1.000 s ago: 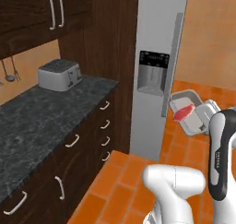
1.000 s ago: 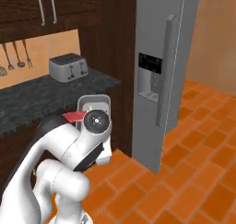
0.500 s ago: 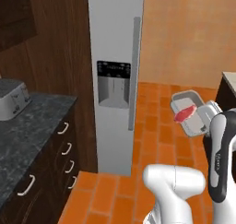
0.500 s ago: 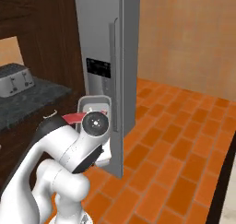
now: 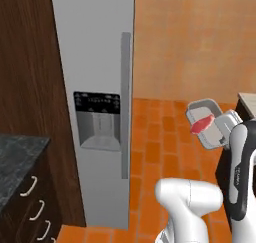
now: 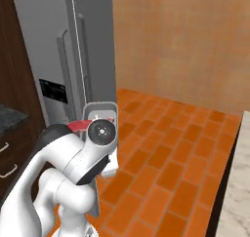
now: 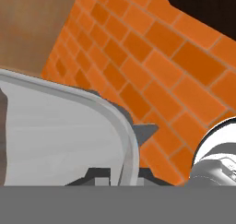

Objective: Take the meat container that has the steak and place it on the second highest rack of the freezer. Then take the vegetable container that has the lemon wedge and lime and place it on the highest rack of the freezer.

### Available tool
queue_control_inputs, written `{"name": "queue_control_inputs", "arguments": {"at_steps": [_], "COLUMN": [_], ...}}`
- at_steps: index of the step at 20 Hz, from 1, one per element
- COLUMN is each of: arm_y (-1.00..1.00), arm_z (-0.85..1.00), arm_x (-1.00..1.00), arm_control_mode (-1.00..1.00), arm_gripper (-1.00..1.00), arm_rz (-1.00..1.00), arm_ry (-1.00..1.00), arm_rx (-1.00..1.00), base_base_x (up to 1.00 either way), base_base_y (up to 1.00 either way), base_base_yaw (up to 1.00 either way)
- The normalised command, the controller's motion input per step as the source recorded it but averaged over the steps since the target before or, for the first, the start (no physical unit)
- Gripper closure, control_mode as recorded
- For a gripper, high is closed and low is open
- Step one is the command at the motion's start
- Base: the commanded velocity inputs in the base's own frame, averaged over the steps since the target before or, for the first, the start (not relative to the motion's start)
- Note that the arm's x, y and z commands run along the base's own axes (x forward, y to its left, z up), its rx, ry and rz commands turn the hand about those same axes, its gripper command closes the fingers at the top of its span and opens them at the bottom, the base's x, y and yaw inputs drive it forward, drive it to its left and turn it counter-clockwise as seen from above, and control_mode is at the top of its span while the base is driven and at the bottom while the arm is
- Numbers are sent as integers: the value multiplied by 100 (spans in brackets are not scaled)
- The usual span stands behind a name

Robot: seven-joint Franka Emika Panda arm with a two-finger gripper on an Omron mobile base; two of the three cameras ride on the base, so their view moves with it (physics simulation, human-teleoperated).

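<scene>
We see our hand [image 5: 220, 132] shut tight on the rim of the meat container [image 5: 205, 123], carrying it up in the air above the orange brick floor [image 5: 160, 142]. The container is a pale grey tray, tilted so that its open side faces back toward the left base camera, and the red steak [image 5: 201, 125] lies inside it against the lower wall. In the left base view the container hangs to the right of the freezer [image 5: 95, 87], well apart from it, at about the height of the dispenser panel [image 5: 97, 119] set in the freezer's door. That door is open, with its long vertical handle [image 5: 126, 104] running down the right edge.

From the right base view, the container [image 6: 100, 111] sits just behind the arm's round wrist joint, with a slice of the red steak [image 6: 78, 126] showing to the left of that joint. The freezer [image 6: 73, 46] stands behind it.

In the hand view, the container's grey wall and curved rim [image 7: 115, 117] lie close before the camera, with the brick floor [image 7: 152, 57] beyond; the dark grey fingers show at the bottom, one tip poking out past the rim.

A dark bench [image 5: 15, 159] with drawers [image 5: 32, 207] below it stands left of the freezer, beside a tall dark wood cabinet [image 5: 30, 62].
</scene>
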Motion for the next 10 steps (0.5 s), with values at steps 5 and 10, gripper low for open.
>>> {"name": "queue_control_inputs", "arguments": {"at_steps": [5, 10], "arm_y": [0, 0], "arm_z": [0, 0], "arm_x": [0, 0], "arm_control_mode": [100, 100], "arm_gripper": [100, 100], "arm_rz": [0, 0], "arm_ry": [0, 0], "arm_rx": [0, 0], "base_base_x": [98, 100], "base_base_y": [-78, -71], "base_base_yaw": [-8, -1]}}
